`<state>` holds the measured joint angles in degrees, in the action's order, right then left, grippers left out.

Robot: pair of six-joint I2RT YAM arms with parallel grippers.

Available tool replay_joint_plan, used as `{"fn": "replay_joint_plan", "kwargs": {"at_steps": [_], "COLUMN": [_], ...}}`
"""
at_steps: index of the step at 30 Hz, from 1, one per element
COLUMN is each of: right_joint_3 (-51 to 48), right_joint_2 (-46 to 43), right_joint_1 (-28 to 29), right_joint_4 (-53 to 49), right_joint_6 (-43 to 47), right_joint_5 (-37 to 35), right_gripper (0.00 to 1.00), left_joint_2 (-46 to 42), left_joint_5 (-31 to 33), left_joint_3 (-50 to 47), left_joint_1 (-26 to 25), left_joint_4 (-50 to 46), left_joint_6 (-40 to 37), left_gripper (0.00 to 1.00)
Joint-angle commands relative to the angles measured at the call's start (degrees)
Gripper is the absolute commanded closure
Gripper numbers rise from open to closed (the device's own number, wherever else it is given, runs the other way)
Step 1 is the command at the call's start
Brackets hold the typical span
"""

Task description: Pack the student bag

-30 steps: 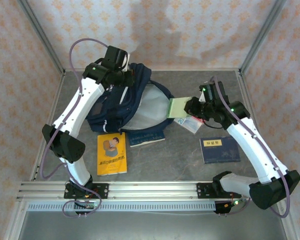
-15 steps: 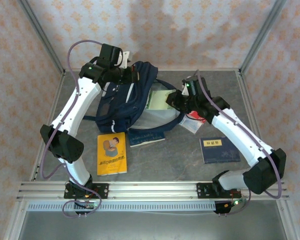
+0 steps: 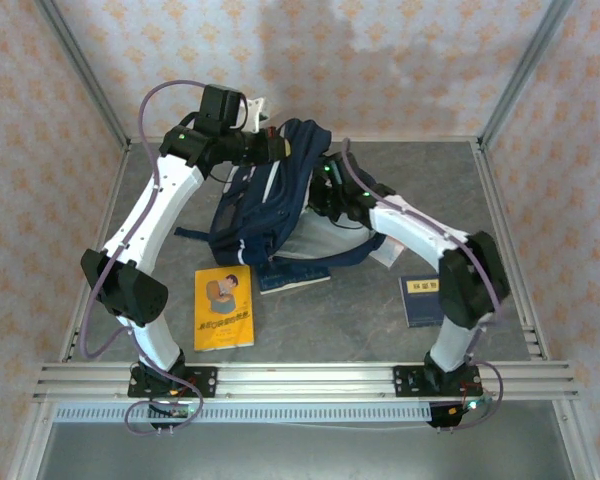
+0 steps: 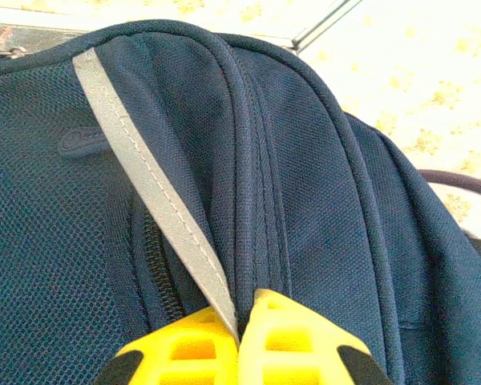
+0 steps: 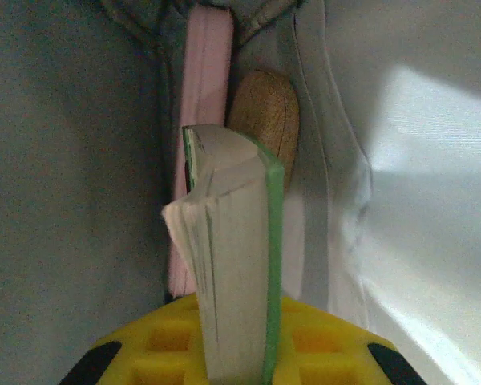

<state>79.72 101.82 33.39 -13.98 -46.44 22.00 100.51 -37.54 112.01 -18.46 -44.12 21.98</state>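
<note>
Overhead, the student bag (image 3: 265,205) sits toward the far middle of the surface (image 3: 360,325), its top pulled up and its mouth gaping to the right. The left fingers (image 4: 293,346) are pressed together on a fold of navy fabric at the bag's top, right beside a white reflective stripe (image 4: 144,188). Their yellow tips are cut off by the bottom edge of the left wrist view.

The right arm reaches into the bag's mouth, its end lost behind the rim in the top view. In the right wrist view the right fingers (image 5: 325,341) pinch a green-covered book (image 5: 236,257) by its lower end. It stands upright, pages fanning a little, inside the light grey lining (image 5: 409,160). Behind the book are a flat pink item (image 5: 202,96) and a rounded brown thing (image 5: 266,112), both too dim to identify.

On the surface a yellow book (image 3: 224,307) lies near the left arm. A dark blue book (image 3: 298,276) is half tucked under the bag, and another blue book (image 3: 420,303) is partly covered by the right arm.
</note>
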Motion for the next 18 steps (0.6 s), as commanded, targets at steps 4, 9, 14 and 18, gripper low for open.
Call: {"fn": "replay_joint_plan", "kwargs": {"at_steps": [4,9,14,18], "right_joint_3": [9.1,15.9,21.0,20.9], "right_joint_2": [11.1,20.9,25.1,21.3], "right_joint_1": [3.5,5.1,5.1,4.5], "right_joint_4": [8.5,10.1,7.5,5.8], "right_joint_6": [-7.4,-9.4,-6.7,-2.1], "right_joint_5": [-5.3,-5.4,-2.6,-2.0], "right_gripper": [0.87,0.69,0.42,0.29], "left_joint_2": [-1.9,-0.8,-0.1,0.4], "left_joint_5": [-6.3,-7.6,-7.7,-6.9], "left_joint_3": [3.2,2.9,2.0,1.7], "left_joint_1": [-1.3,-1.2,-0.1,1.3], "left_joint_4": [14.2,17.0,17.7,17.1], "left_joint_6": [1.7,4.6,5.6,5.7], "left_gripper": [1.0,1.0,1.0,1.0]}}
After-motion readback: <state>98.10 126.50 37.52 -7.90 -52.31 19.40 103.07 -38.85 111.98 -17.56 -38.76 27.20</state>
